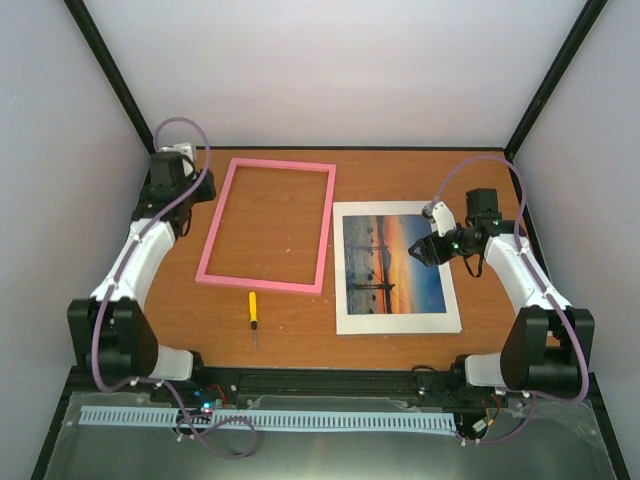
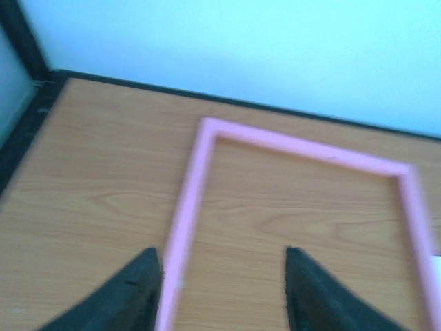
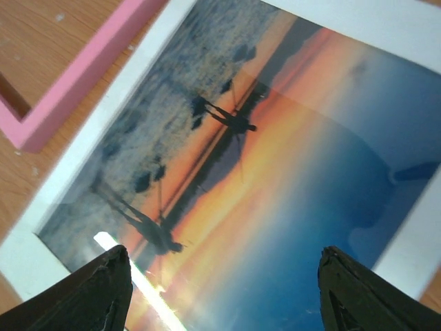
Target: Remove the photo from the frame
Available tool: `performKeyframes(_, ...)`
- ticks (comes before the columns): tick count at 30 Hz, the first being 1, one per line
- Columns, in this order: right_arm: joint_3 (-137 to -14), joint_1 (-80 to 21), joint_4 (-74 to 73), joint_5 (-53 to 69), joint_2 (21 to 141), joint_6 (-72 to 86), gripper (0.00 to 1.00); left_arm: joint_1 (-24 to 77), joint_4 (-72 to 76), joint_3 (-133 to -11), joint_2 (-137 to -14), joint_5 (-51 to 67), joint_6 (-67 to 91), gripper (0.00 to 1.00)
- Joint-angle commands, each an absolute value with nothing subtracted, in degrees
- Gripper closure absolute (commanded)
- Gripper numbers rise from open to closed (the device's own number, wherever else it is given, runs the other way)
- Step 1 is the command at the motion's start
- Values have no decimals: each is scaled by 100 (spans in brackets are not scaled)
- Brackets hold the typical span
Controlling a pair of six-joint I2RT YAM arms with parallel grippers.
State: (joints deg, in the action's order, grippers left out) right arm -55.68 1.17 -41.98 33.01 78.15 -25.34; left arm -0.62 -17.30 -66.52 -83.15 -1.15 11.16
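The pink frame [image 1: 267, 225] lies flat on the table at centre left, with bare wood showing through it. The sunset photo [image 1: 392, 262] lies to its right inside a white mat border [image 1: 397, 322], outside the frame. My left gripper [image 2: 222, 289] is open above the frame's left rail [image 2: 180, 221] at the table's far left. My right gripper [image 3: 224, 289] is open and empty just above the photo [image 3: 275, 200]. It hovers over the photo's right side in the top view [image 1: 428, 250]. The frame's corner [image 3: 76, 76] shows at the upper left of the right wrist view.
A screwdriver [image 1: 253, 310] with a yellow handle lies on the table just in front of the frame. White walls with black corner posts close in the table at the back and sides.
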Motion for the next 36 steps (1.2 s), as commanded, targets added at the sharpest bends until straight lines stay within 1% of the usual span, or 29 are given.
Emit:
performKeyframes(1,-5535,86,-4422,2301,7470,-3358,28,630,-1338,-5919,-7640,1075,1586,57)
performKeyframes(2,-5464,88,-4479,2092,7485,-3505,28,871,-1190,-5739,-7448,1279,1662,62)
performKeyframes(3,-5388,83,-4515,1887,7513,-3621,28,1102,-1127,-5606,-7373,1564,1707,63)
performKeyframes(5,-5214,86,-4574,1585,7563,-3841,28,1647,-1118,-5402,-7273,1755,1794,61)
performKeyframes(10,-4787,87,-4442,1001,7738,-3967,27,2971,-755,-4692,-7132,1746,2234,44)
performKeyframes(13,-4812,88,-4506,1019,7990,-3828,26,3394,-1521,-4827,-7475,1467,2375,41)
performKeyframes(16,-4874,90,-4427,964,8180,-3665,25,3954,-1493,-4674,-7569,1180,2562,37)
performKeyframes(20,-5241,223,-4318,823,8535,-3273,24,4549,-1226,-4649,-7879,998,2849,25)
performKeyframes(22,-5464,344,-4335,923,8777,-3142,24,4677,-1128,-4760,-8145,854,2933,19)
performKeyframes(26,-5689,453,-4261,933,9169,-2962,25,4711,-1154,-5294,-8760,491,3333,15)
performKeyframes(31,-5724,500,-4201,1098,9205,-2862,25,4690,-1678,-6381,-9693,34,3760,15)
performKeyframes(36,-5710,578,-4140,1141,9220,-2844,25,4676,-1431,-6884,-10254,329,4014,16)
